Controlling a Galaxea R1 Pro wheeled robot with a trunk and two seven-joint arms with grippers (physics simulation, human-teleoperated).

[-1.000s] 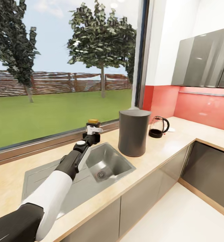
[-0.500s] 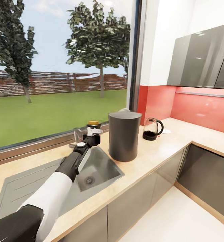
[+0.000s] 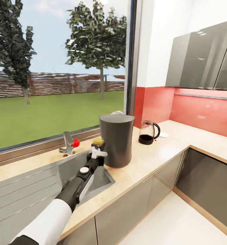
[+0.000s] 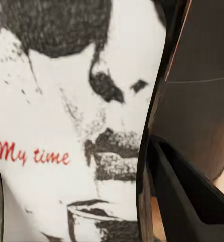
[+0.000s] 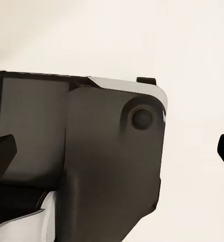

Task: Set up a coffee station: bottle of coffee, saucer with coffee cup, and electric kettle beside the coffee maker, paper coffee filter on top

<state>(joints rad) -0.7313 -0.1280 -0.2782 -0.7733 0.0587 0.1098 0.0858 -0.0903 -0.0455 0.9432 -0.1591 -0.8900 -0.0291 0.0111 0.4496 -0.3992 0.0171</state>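
Note:
The bottle of coffee (image 3: 98,141), a dark jar with a yellow lid, is held in my left gripper (image 3: 97,150), which is shut on it. It hangs over the sink's right corner, just left of the coffee maker (image 3: 116,140). Up close in the left wrist view is its white label (image 4: 66,126) reading "My time", with a dark finger (image 4: 185,194) beside it. The electric kettle (image 3: 148,132) stands on the kitchen countertop (image 3: 151,156) to the right. A flat white dish, likely the saucer (image 3: 163,135), lies behind the kettle. My right gripper (image 5: 113,154) is open.
A steel sink (image 3: 93,177) with a drainboard lies under my left arm, and a faucet (image 3: 69,143) with a red knob stands behind it. A large window runs along the back. Red backsplash and grey wall cabinets (image 3: 198,58) are at right.
The camera has shifted, sliding the scene left. My left arm has lowered the jar and brought it closer to the coffee maker's side.

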